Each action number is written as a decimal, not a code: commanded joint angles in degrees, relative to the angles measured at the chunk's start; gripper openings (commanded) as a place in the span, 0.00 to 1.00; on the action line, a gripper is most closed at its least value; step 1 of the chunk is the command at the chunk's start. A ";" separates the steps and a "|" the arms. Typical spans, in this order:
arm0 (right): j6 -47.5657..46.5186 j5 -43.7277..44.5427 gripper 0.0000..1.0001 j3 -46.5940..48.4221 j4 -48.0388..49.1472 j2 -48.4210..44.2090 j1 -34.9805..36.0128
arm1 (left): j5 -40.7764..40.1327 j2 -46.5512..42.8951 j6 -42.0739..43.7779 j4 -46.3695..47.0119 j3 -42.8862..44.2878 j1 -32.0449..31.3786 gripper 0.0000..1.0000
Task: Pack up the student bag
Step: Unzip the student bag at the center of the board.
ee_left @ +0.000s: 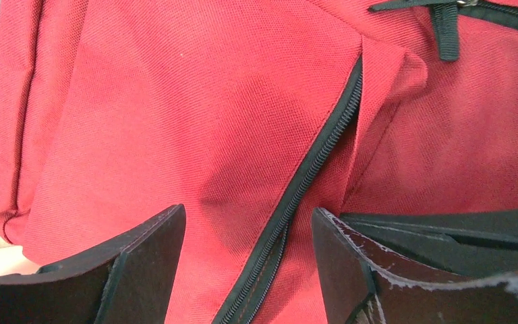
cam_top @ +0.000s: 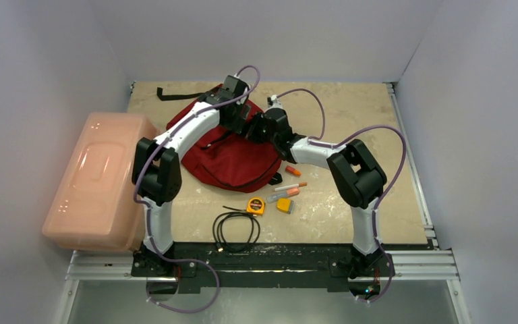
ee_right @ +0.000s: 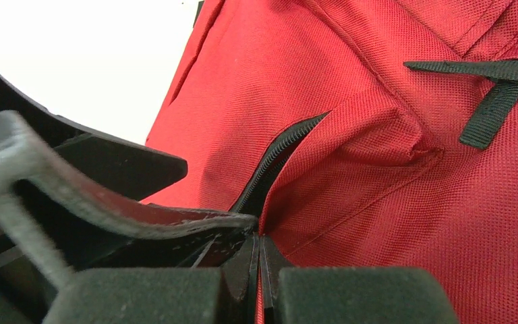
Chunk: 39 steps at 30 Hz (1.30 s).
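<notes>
We see a beige table [cam_top: 351, 115] from above, with the student bag [cam_top: 233, 158], a dark red soft backpack, lying flat toward its far left part; we place everything else against this bag. Just left of the bag, hanging over the table's edge, sits a pale pink plastic box [cam_top: 98, 182] with its lid shut. The left arm [cam_top: 175, 138] and the right arm [cam_top: 354, 172], both white and black, reach from the bag's near side and meet over its far half. The left gripper [ee_left: 248, 229] is spread wide and grasps nothing; its two dark fingers stand either side of the bag's black zipper [ee_left: 317, 162], low over the red cloth, though we cannot tell whether they touch it. The right gripper [ee_right: 260, 270] is clenched, its pads pressed together on a pinch of the bag where the zipper's teeth end. A black strap [cam_top: 179, 94] trails from the bag's far left corner. On the near side of the bag lies a coiled black cable [cam_top: 236, 229], and just right of that a yellow tape measure [cam_top: 255, 205]. Near the bag's near right edge lie two markers [cam_top: 287, 191], a small yellow and grey item [cam_top: 284, 205] and a short orange piece [cam_top: 293, 171], too small for us to identify.
</notes>
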 commanded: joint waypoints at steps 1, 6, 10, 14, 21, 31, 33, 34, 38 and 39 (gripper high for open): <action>0.90 -0.94 0.00 1.37 2.15 0.27 -0.10 | -4.78 1.99 2.24 2.02 3.31 -0.39 0.68; 0.62 -0.25 0.00 0.94 1.45 -0.52 -0.05 | -10.05 4.31 3.92 0.59 6.93 -0.39 0.52; -0.44 -0.14 0.00 0.33 0.31 -0.98 -0.04 | -10.92 -0.50 3.92 2.06 4.79 -0.39 0.35; -1.87 1.23 0.00 -0.77 -0.10 -1.43 -0.03 | -15.35 -4.52 3.92 2.70 2.53 -0.32 0.05; -6.57 2.91 0.00 -0.49 -2.54 -2.83 0.15 | -11.86 -8.41 4.79 6.54 -3.61 -0.31 0.00; -27.66 6.71 0.46 2.76 -21.28 -15.32 1.73 | -8.39 -6.49 -1.34 1.24 0.02 -0.21 0.00; -31.95 9.68 0.51 0.90 -22.68 -18.62 1.89 | -7.96 -6.48 -2.07 0.76 -0.10 -0.26 0.00; -33.89 12.49 0.53 -0.32 -23.87 -20.38 2.05 | -7.88 -6.48 -2.19 0.60 -0.20 -0.30 0.00; -34.41 29.19 0.74 -11.12 -19.57 -28.13 1.66 | -7.96 -6.05 -2.64 0.21 0.05 -0.31 0.00; -32.38 32.05 0.83 -13.21 -19.13 -29.47 0.66 | -8.00 -5.85 -2.59 0.16 0.05 -0.31 0.00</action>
